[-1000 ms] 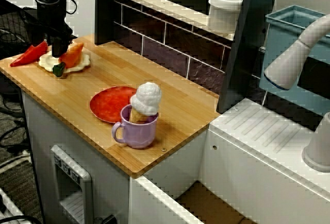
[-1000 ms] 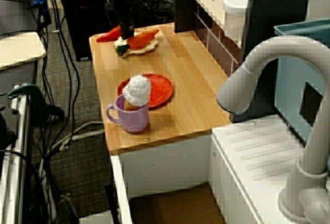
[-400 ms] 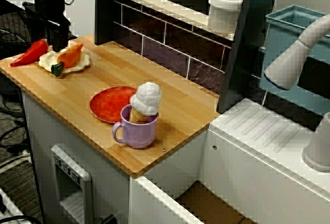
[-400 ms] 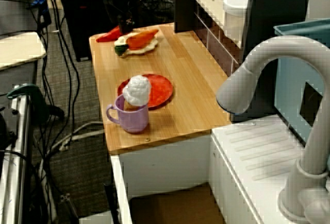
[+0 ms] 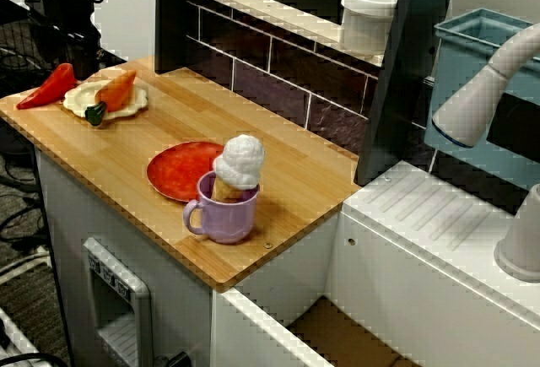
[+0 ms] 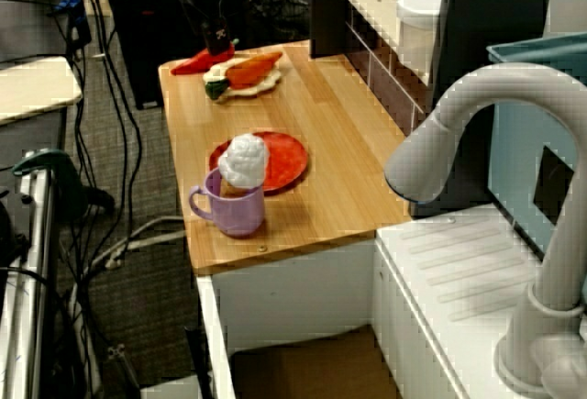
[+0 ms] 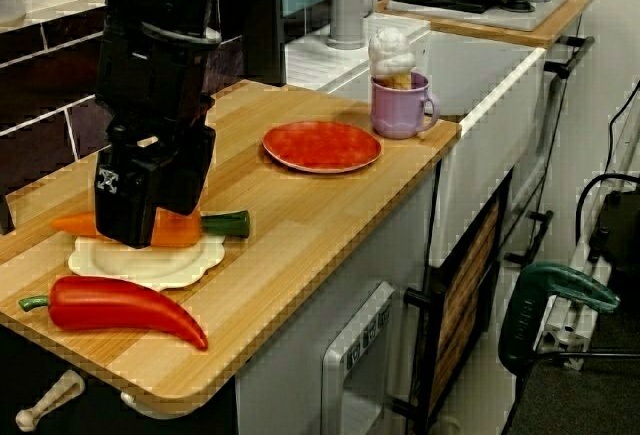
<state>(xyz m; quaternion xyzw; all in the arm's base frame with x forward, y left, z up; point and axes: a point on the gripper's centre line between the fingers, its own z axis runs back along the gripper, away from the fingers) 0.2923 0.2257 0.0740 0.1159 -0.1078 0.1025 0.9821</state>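
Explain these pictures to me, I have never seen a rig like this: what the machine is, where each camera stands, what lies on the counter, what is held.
The black machine is a robot arm, and its end is a pincer for grasping. Three cameras watch a toy kitchen: one high view across the wooden counter, one from the sink end, and one low view from the opposite end. On the counter lie a red pepper, a carrot on a pale plate, an empty red plate, and a purple mug with a toy ice cream in it. The pincer hangs close by the carrot and seems to hold nothing. It is open.
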